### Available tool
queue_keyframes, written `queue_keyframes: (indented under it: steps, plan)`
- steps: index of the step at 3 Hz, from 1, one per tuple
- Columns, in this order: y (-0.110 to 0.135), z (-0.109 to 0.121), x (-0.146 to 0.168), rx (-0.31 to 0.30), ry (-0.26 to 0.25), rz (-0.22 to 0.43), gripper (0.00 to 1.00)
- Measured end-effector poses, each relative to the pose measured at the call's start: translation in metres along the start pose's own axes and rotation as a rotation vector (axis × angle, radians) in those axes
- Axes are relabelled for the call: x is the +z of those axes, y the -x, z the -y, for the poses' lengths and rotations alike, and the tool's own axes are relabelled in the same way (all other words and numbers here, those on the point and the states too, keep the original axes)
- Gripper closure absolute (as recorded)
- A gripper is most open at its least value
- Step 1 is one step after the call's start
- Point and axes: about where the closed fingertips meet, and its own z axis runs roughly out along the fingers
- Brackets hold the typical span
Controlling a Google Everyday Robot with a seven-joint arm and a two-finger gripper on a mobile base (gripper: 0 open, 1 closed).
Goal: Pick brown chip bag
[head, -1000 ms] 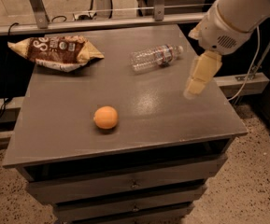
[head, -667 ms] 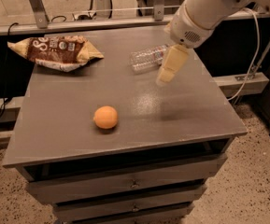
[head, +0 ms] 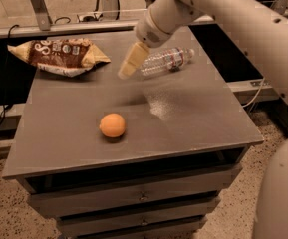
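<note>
The brown chip bag lies flat at the table's far left corner, dark brown in the middle with white lettering and tan-yellow ends. My gripper hangs from the white arm above the far middle of the table. It is to the right of the bag and apart from it, with nothing seen in it.
A clear plastic bottle lies on its side just right of the gripper. An orange sits near the table's middle front. The grey table has drawers below. A rail and dark gaps run behind it.
The arm has swung left across the table, from over the right edge, past the bottle, toward the chip bag. The objects have not moved.
</note>
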Motion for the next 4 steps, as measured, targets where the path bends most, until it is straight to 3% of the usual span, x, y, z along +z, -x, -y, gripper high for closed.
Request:
queue_keyframes:
  steps: [1, 2, 3, 4]
  plan:
    - [0.056, 0.016, 0.062, -0.011, -0.005, 0.129, 0.00]
    - [0.084, 0.023, 0.095, 0.001, -0.006, 0.185, 0.00]
    - [0.092, 0.013, 0.126, 0.037, 0.035, 0.166, 0.16]
    - [0.091, 0.006, 0.142, 0.078, 0.069, 0.137, 0.41]
